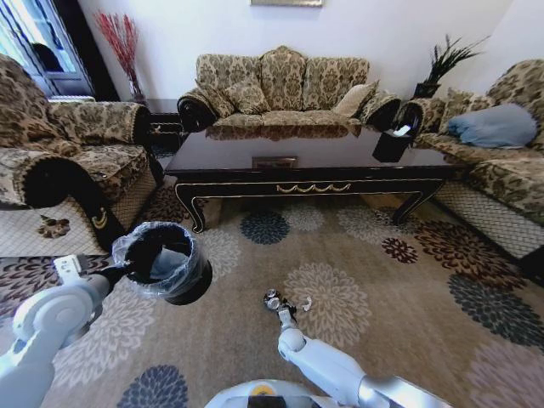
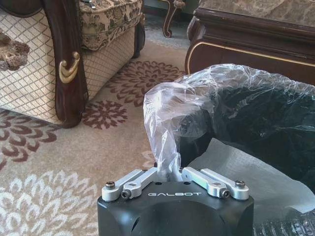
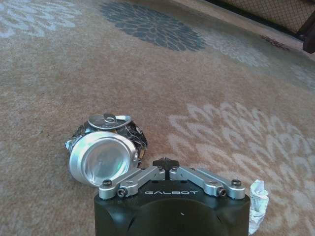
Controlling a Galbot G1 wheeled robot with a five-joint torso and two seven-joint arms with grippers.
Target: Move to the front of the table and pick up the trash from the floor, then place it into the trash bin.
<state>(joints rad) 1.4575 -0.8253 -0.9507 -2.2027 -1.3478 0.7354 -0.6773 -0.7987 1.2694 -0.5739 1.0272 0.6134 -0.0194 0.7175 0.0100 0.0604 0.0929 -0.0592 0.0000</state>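
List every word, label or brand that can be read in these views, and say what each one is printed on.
"GALBOT", in pale letters on the black body of the left gripper, which pinches the liner of the trash bin.
"GALBOT", the same on the black body of the right gripper, next to the crushed silver can.
No print can be read on the can or on the black tissue box.

L gripper [image 2: 170, 173] pinched shut on trash bin [image 1: 166, 263] rim; R gripper [image 3: 166, 163] shut, low beside bin.
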